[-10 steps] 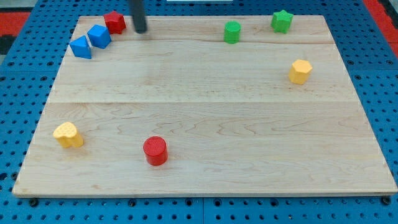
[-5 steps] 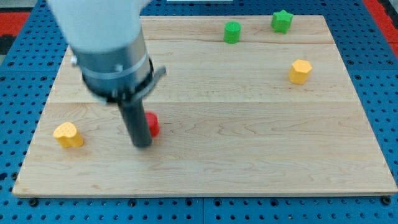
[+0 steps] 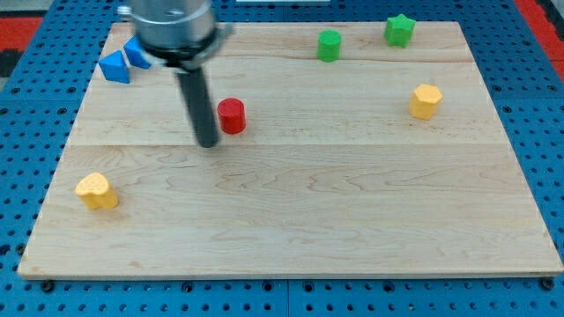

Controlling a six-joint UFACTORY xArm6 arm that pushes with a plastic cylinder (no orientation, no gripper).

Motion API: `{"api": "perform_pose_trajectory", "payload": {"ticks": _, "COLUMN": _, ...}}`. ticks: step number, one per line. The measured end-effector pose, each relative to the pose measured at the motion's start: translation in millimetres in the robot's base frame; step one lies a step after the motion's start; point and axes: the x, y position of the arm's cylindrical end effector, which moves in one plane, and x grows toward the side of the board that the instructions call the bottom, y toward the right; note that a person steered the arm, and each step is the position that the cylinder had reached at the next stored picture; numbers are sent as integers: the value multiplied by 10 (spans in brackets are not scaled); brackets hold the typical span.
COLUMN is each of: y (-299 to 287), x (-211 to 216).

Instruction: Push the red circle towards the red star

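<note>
The red circle (image 3: 232,115) is a short red cylinder standing on the wooden board (image 3: 352,202), left of centre in the upper half. My tip (image 3: 208,143) rests on the board just to the lower left of the red circle, close beside it. The rod rises from the tip toward the view's top left, and the arm body above it hides the red star, which does not show. Whether the rod touches the circle cannot be told.
Two blue blocks (image 3: 115,66) lie at the top left, one partly hidden by the arm. A green cylinder (image 3: 329,45) and a green star (image 3: 399,30) sit at the top right. A yellow hexagon (image 3: 425,100) is at the right, a yellow heart (image 3: 96,190) at the lower left.
The red circle has moved up the board, from the lower left area to left of centre in the upper half. My tip moved up with it and the arm drew back toward the top.
</note>
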Motion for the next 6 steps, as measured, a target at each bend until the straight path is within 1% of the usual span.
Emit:
{"api": "perform_pose_trajectory", "payload": {"ticks": 1, "y": 183, "x": -679}}
{"api": "perform_pose_trajectory", "payload": {"ticks": 2, "y": -465, "x": -1459}}
{"api": "perform_pose_trajectory", "payload": {"ticks": 3, "y": -570, "x": -1743}}
{"api": "perform_pose_trajectory", "payload": {"ticks": 4, "y": 152, "x": -1691}}
{"api": "perform_pose_trajectory", "payload": {"ticks": 6, "y": 152, "x": -1690}}
